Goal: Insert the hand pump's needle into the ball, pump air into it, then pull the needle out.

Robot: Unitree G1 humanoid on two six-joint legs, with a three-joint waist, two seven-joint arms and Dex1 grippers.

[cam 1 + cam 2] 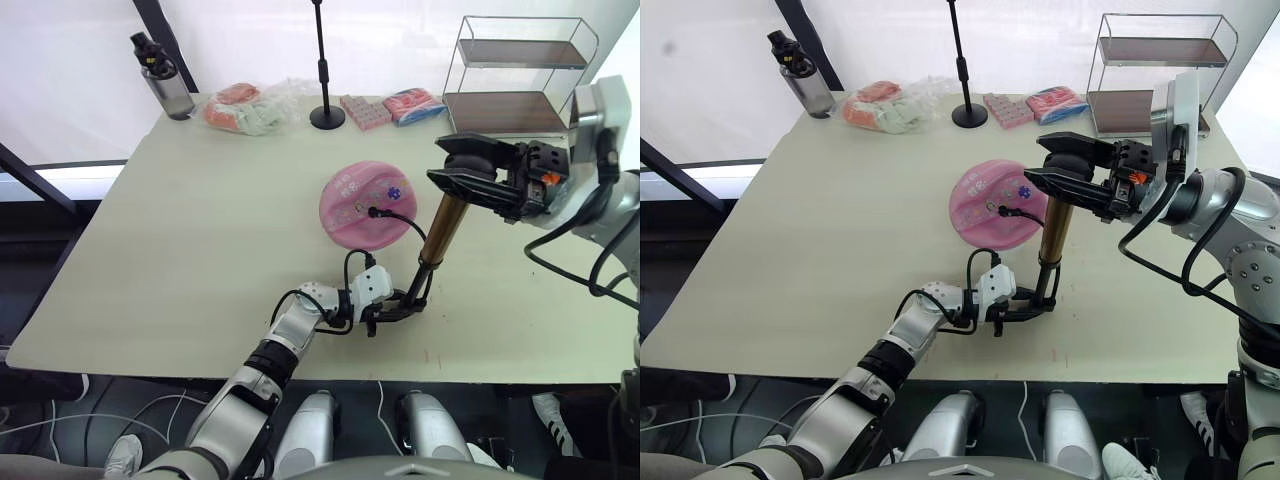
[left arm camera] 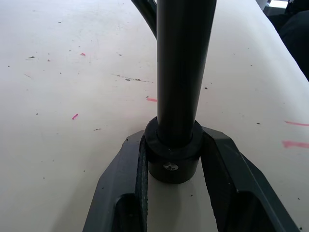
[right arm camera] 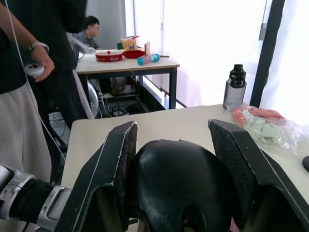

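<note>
The left end effector (image 1: pixel 392 310) sits low on the desk (image 1: pixel 200 240), its two black fingers (image 2: pixel 126 169) closed around the black base collar of the hand pump (image 1: pixel 440 228), pinning the foot down. The pump stands tilted on the near middle of the desk, gold-bronze barrel rising toward the right. Just beyond it lies the pink ball (image 1: pixel 363 205), resting on the desk, with the thin black hose (image 1: pixel 398 216) curving from the pump onto its top; the needle's fitting (image 1: pixel 373 211) appears seated in the ball, though the pin itself is too small to make out. Further right, the right end effector (image 1: pixel 480 172) has its fingers clamped on the black handle at the pump's top. Insertion looks done; this seems to be the pumping stage, with pulling the needle out left.
</note>
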